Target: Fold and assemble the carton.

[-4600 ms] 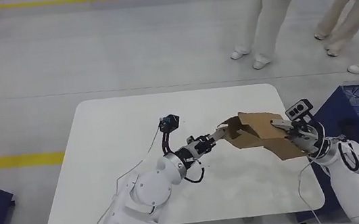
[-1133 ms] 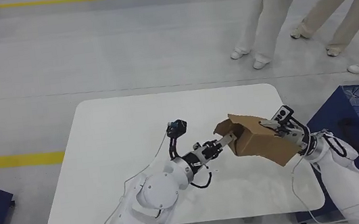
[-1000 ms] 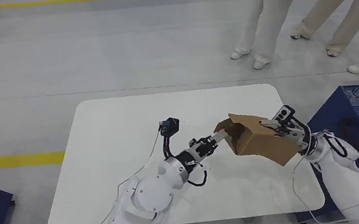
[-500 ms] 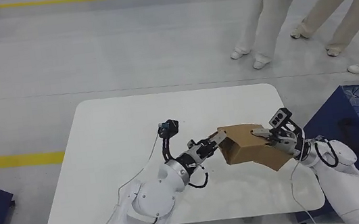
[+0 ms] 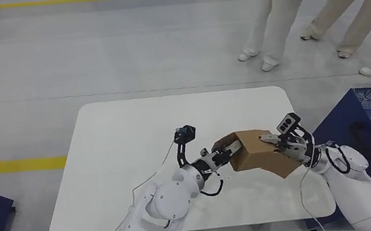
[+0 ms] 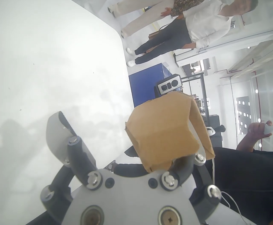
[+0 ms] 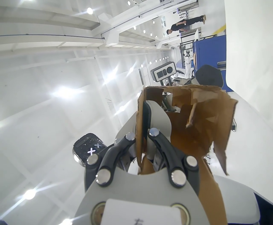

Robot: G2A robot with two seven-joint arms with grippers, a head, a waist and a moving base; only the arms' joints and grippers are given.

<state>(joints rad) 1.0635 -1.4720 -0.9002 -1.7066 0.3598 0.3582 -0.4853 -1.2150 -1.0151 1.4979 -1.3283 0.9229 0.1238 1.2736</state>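
Pinching one wall of the brown carton (image 7: 202,119) between its fingers, one inside and one outside, the right gripper (image 7: 141,119) holds it aloft over the right side of the white table (image 5: 128,158). The left gripper (image 6: 125,136) has its fingers spread wide at the carton's opposite end, one finger partly hidden behind the cardboard.
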